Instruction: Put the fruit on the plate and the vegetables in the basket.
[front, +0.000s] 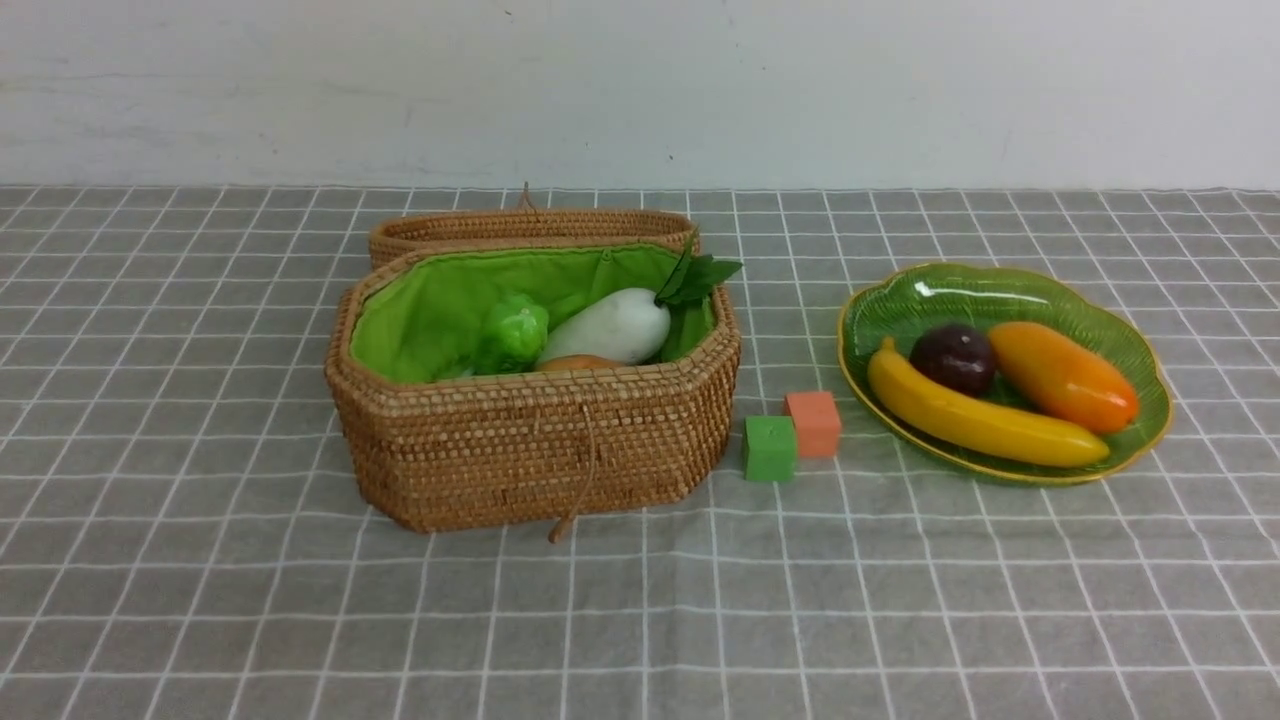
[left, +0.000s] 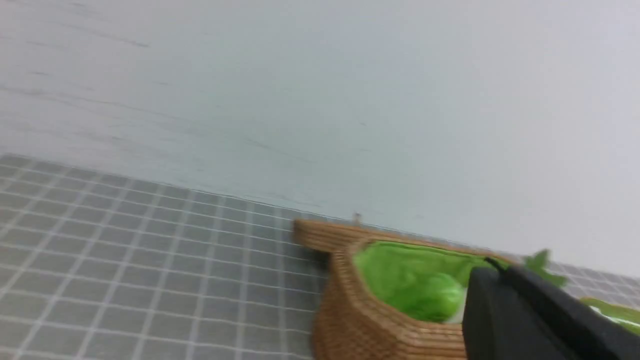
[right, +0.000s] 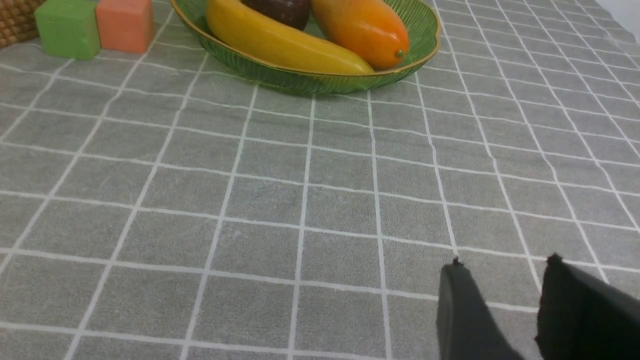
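The woven basket (front: 530, 450) stands open at centre left, holding the green gourd (front: 513, 333), the white radish (front: 610, 325) and the orange-brown vegetable (front: 575, 363), which is mostly hidden by the rim. The green plate (front: 1000, 290) at the right holds the banana (front: 980, 420), the plum (front: 955, 358) and the mango (front: 1065, 377). Neither arm shows in the front view. My left gripper (left: 492, 265) is shut and empty, raised beside the basket (left: 360, 320). My right gripper (right: 504, 261) is open and empty over the cloth, well short of the plate (right: 320, 82).
A green cube (front: 769, 448) and an orange cube (front: 813, 424) sit on the cloth between basket and plate. The basket's lid (front: 520, 225) lies open behind it. A white wall bounds the far side of the grey checked tablecloth (front: 640, 620).
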